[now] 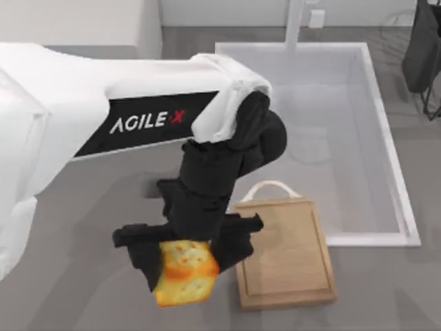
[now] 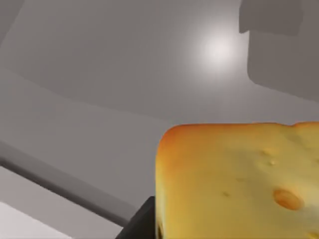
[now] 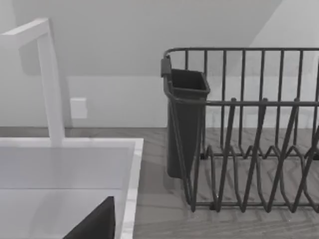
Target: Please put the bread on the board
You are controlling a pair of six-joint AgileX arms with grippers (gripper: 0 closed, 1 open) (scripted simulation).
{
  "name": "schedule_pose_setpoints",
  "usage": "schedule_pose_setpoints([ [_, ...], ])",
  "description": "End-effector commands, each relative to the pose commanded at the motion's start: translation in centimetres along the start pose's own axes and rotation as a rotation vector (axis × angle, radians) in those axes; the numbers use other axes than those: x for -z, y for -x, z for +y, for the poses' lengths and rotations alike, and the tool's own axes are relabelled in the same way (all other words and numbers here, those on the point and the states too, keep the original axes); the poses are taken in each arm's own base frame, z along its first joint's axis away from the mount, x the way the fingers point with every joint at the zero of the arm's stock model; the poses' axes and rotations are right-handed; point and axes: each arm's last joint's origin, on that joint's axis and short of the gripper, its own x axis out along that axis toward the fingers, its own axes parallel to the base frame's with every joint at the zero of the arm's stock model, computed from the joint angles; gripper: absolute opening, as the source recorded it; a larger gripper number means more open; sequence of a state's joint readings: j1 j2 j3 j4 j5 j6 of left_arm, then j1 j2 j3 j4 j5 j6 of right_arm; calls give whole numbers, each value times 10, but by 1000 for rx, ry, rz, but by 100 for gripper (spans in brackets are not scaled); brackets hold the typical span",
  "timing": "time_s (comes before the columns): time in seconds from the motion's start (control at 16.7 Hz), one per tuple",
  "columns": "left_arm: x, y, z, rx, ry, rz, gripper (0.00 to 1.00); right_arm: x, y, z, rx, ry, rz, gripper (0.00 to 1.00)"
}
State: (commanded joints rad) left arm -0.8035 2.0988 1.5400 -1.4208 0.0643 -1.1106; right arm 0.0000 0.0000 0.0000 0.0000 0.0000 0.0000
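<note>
One pincer is at work: the left pincer (image 1: 180, 265), low in the top view's centre-left, is closed on the bread (image 1: 184, 272), which hangs above the desk (image 1: 83, 296) just left of the board (image 1: 286, 252). In the left wrist view the bread (image 2: 239, 181) sits close against the lens, a dark finger (image 2: 142, 224) beside its edge. The board lies lower centre-right, its white loop handle (image 1: 270, 187) pointing toward the sink (image 1: 386, 138) beyond. A dish rack (image 3: 249, 129) stands farthest off, and the right arm is parked near it. Judged risk: released here, the bread would land on the desk; a short carry could clip the board's left rim and roll it off.
</note>
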Motion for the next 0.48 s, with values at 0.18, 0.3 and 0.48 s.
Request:
schedule_pose_setpoints([
  [0.18, 9, -1, -27, 2, 346, -18, 0, 0, 0, 0, 0, 0, 0, 100],
  [0.3, 12, 4, -43, 47, 565, -36, 0, 0, 0, 0, 0, 0, 0, 100],
  [0.48, 12, 18, -63, 162, 849, -49, 0, 0, 0, 0, 0, 0, 0, 100],
])
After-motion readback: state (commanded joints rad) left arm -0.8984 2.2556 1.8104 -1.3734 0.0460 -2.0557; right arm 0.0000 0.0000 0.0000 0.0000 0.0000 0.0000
